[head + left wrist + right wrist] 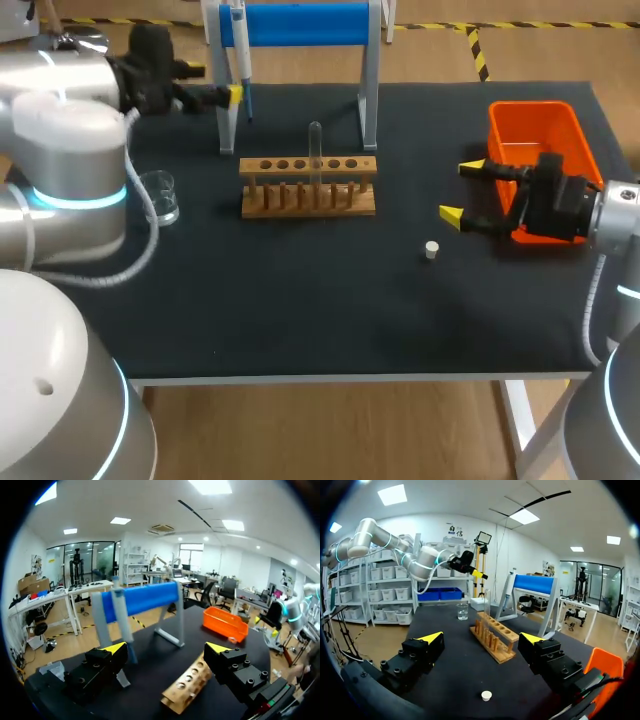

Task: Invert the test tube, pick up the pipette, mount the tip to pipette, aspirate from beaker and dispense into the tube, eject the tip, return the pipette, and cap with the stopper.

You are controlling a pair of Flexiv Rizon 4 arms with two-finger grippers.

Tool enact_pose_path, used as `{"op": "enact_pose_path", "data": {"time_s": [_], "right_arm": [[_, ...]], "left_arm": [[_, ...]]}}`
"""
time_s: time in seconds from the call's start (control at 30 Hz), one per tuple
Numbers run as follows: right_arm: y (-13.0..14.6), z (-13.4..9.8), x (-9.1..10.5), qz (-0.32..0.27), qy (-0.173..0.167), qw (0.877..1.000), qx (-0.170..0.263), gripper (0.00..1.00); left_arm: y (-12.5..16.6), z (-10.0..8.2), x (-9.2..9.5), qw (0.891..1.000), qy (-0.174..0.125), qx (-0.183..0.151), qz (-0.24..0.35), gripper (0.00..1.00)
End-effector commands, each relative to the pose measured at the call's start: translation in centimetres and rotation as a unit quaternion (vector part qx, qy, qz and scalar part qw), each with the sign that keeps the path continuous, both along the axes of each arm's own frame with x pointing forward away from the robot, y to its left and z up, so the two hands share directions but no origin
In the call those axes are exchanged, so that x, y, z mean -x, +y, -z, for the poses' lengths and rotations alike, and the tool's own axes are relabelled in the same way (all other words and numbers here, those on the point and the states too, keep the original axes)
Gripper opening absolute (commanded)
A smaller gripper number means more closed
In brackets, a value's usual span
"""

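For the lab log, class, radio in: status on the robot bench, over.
Left pincer open, facing the hung pipette. Right pincer open, stopper loose just ahead. Test tube standing in rack. Nothing blocking.

Orange bin (530, 107), white stopper (431, 250), tan rack (300, 210) — black table (300, 310)

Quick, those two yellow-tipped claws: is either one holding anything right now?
Left gripper: open, holding nothing.
Right gripper: open, holding nothing.
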State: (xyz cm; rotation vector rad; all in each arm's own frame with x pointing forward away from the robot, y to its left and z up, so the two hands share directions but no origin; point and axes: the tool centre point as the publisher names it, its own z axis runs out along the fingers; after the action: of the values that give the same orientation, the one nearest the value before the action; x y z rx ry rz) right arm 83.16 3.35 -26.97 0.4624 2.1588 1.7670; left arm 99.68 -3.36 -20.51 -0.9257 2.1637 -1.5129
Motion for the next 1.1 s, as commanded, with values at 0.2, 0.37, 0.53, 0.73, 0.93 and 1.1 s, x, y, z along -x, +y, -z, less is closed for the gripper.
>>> {"op": "enact_pose_path", "data": {"time_s": [0.2, 0.37, 0.53, 0.73, 0.93, 1.1], "right_arm": [[0.0, 0.0, 0.1, 0.0, 0.0, 1.0, 0.0, 1.0], [0.0, 0.0, 0.1, 0.0, 0.0, 1.0, 0.0, 1.0], [0.0, 0.0, 0.1, 0.0, 0.0, 1.0, 0.0, 1.0], [0.0, 0.0, 0.1, 0.0, 0.0, 1.0, 0.0, 1.0], [0.0, 0.0, 0.1, 0.0, 0.0, 1.0, 0.0, 1.0], [0.0, 0.0, 0.1, 0.0, 0.0, 1.0, 0.0, 1.0]], "left_arm": [[-4.2, 3.7, 8.7, 0.999, -0.037, -0.004, 0.007, 1.0], [-4.0, 5.1, 10.8, 0.999, -0.027, -0.017, 0.013, 1.0], [-3.6, 6.3, 12.0, 0.999, -0.02, -0.023, 0.01, 1.0], [-3.5, 7.1, 13.1, 0.999, -0.022, -0.021, 0.027, 1.0], [-3.7, 7.5, 13.5, 0.998, 0.006, -0.053, 0.027, 1.0], [-3.7, 7.5, 13.5, 0.998, 0.006, -0.053, 0.027, 1.0]]}}
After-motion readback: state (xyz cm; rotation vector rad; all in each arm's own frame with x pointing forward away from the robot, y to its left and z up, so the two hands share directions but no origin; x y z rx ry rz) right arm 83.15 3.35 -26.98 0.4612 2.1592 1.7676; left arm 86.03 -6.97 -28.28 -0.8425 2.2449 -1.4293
